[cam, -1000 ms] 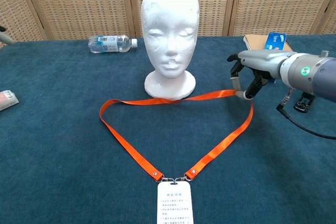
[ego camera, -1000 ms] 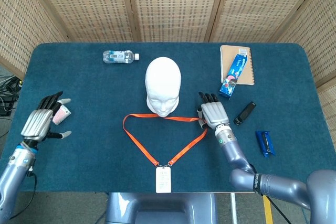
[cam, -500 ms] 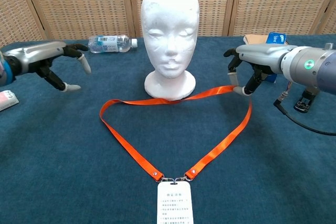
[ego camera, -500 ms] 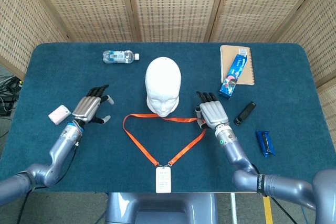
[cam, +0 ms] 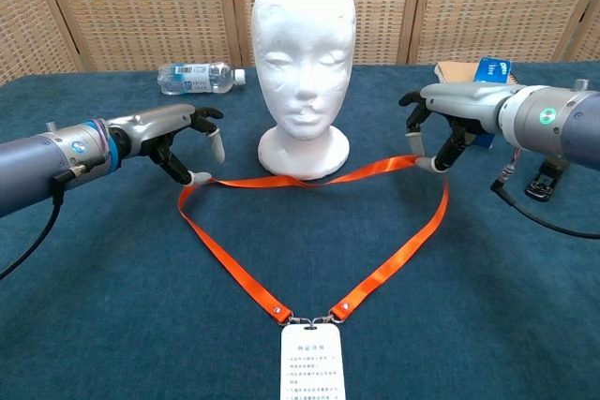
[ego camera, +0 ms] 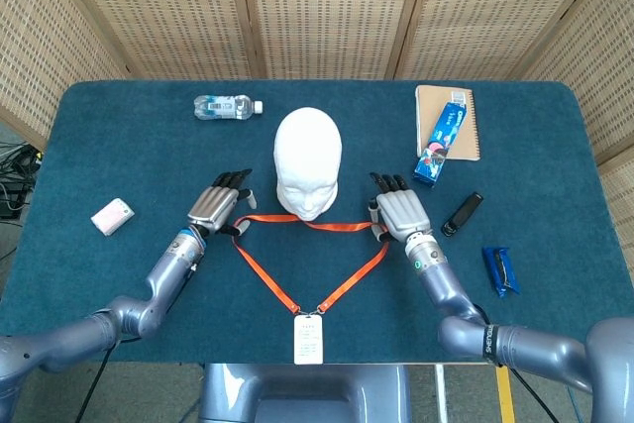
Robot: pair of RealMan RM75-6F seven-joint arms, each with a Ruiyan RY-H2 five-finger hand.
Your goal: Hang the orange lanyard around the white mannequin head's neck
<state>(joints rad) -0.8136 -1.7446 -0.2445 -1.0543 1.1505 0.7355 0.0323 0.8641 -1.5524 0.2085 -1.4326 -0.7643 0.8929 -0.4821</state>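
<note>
The white mannequin head (ego camera: pixel 308 151) (cam: pixel 303 35) stands upright at the table's middle, facing me. The orange lanyard (ego camera: pixel 267 274) (cam: pixel 234 269) lies in a triangle in front of its base, with a white badge (ego camera: pixel 308 340) (cam: pixel 312 367) at the near tip. My right hand (ego camera: pixel 398 213) (cam: pixel 445 124) pinches the strap's right corner, which is raised slightly off the cloth. My left hand (ego camera: pixel 216 207) (cam: pixel 178 138) hovers at the strap's left corner with fingers apart, a fingertip touching the strap.
A water bottle (ego camera: pixel 226 105) (cam: pixel 197 78) lies behind the head at left. A notebook (ego camera: pixel 470 136) with a blue box (ego camera: pixel 442 138) on it sits at back right. A black device (ego camera: pixel 462 213), a blue packet (ego camera: pixel 500 269) and a small pink item (ego camera: pixel 111 216) lie around.
My left hand has swept in from the far left edge to the strap's left corner. My right hand still holds the right corner slightly raised.
</note>
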